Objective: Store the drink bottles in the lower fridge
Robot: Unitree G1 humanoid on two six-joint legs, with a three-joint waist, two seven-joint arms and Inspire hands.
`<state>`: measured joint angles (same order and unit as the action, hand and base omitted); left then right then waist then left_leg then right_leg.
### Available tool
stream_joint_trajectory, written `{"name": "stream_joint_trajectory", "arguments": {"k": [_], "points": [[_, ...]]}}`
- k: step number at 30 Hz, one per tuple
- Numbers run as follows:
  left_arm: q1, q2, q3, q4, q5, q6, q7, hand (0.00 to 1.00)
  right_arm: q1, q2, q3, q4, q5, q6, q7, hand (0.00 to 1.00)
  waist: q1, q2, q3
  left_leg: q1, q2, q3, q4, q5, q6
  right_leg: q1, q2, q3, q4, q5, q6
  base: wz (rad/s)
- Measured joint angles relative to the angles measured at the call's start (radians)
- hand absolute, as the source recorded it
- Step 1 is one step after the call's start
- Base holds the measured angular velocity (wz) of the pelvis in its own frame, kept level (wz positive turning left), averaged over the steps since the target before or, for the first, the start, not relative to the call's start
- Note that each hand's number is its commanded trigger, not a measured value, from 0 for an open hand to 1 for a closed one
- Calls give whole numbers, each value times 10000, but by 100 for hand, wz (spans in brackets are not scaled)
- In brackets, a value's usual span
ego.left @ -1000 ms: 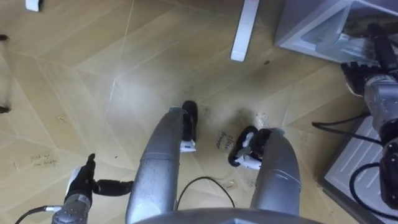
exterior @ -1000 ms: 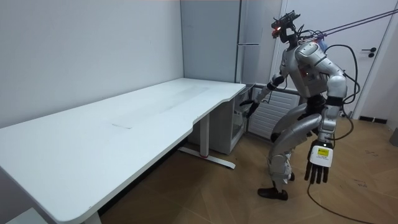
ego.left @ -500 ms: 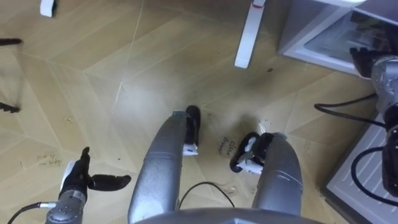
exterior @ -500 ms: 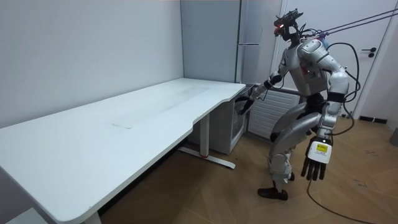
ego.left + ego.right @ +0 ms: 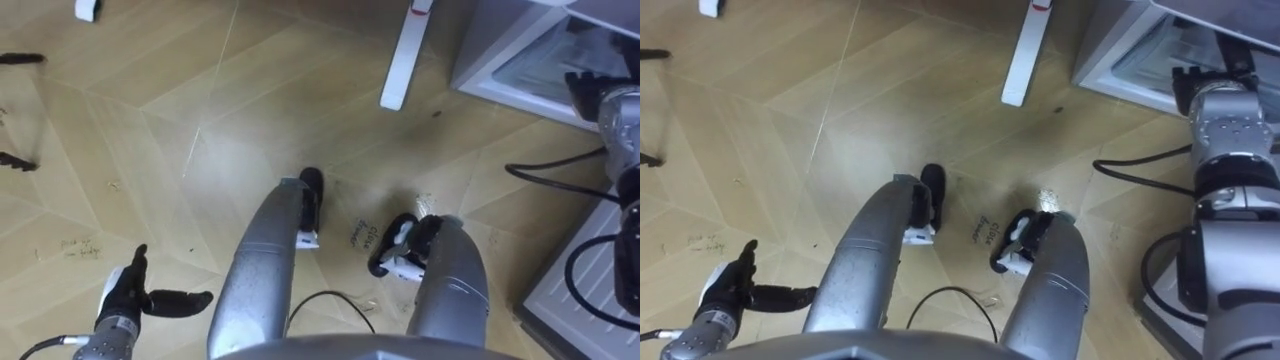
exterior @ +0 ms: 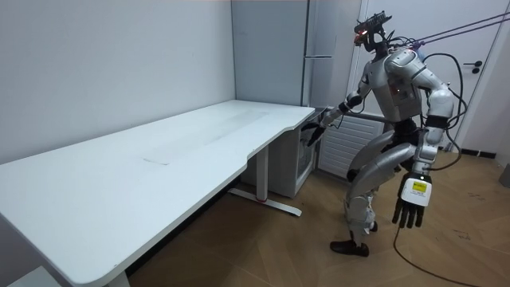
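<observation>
Beside the table (image 6: 199,135), the lower fridge (image 5: 505,55) is reached for by the right hand (image 5: 590,88), but its fingers cannot be read. The left hand (image 5: 125,300) is hung open and empty. The fridge is already wide open.

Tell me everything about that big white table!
The table is large and white, with a smooth flat top that looks like painted board. Its front edge curves inward partway along. It stands level on white legs with a long flat foot resting on the wooden floor, and its back edge runs beside the wall. Its far end is next to the low fridge. The robot's right hand is close to that far corner, but I cannot tell if they touch.
</observation>
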<state>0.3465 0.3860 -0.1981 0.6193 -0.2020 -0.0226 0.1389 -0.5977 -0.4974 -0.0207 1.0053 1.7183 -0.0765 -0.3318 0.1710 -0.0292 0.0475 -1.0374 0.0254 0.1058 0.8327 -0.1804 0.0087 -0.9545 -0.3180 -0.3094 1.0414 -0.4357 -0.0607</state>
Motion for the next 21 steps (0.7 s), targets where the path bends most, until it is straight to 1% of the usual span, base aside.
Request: {"name": "stream_joint_trajectory", "arguments": {"k": [1, 7, 11, 14, 16, 17, 19, 20, 21], "points": [[26, 0, 0, 8, 6, 0, -3, 0, 0, 0, 0, 0, 0, -1, 0, 0, 7, 0, 0, 7, 0, 0, 0, 1, 0, 6, 1, 0, 0, 18, -28, 0], [67, 0, 0, 14, 4, 3, -43, 0, 0, 1, 4, -168, 1, -6, -70, 0, 1, 0, -4, 44, 1, -5, -21, 65, 14, 55, -28, -56, 9, 21, -20, 0], [91, 2, -3, 77, 3, 12, -251, 0, 1, 9, 16, -166, 3, 1, -70, 0, 41, 3, -4, 231, -2, -21, -23, 70, 18, 262, -34, -86, -8, 19, -18, 0], [93, 8, 0, 100, -6, 9, -353, 0, 3, 17, 11, -112, 22, 2, -56, 0, 83, 9, -6, 416, -36, -82, -44, 43, -24, 478, -34, -113, -48, 20, 1, 0], [62, 11, -7, 158, -2, -29, -418, 0, 2, 31, 4, 235, 34, 7, 265, 0, 102, 40, -1, 547, -33, -172, -59, 41, -28, 719, 52, -237, -141, 1, 51, 6], [54, 14, -7, 328, -5, -57, -457, 0, 15, 53, 4, 580, 31, 24, 653, 0, 132, 95, 14, 723, -25, -284, -85, 36, -44, 978, 151, -307, -286, 8, 95, 9], [44, 14, -27, 574, -10, -7, -598, 0, 18, 50, 3, 955, -35, 35, 1144, 0, 136, 209, 16, 973, -19, -429, -195, 43, -58, 1373, 247, -477, -552, 5, 147, 11], [-2, 23, -58, 703, -7, 73, -731, 0, 49, 47, -2, 1358, -121, 72, 1614, 0, 163, 340, 41, 1132, -18, -547, -258, 46, -64, 1637, 277, -565, -733, 39, 186, 11], [3, 66, -58, 717, -12, 162, -850, 0, 211, 22, -13, 1579, -426, 79, 2052, 0, 237, 356, 52, 1308, -35, -542, -366, 47, -63, 1825, 326, -605, -844, 58, 221, 9]]}}
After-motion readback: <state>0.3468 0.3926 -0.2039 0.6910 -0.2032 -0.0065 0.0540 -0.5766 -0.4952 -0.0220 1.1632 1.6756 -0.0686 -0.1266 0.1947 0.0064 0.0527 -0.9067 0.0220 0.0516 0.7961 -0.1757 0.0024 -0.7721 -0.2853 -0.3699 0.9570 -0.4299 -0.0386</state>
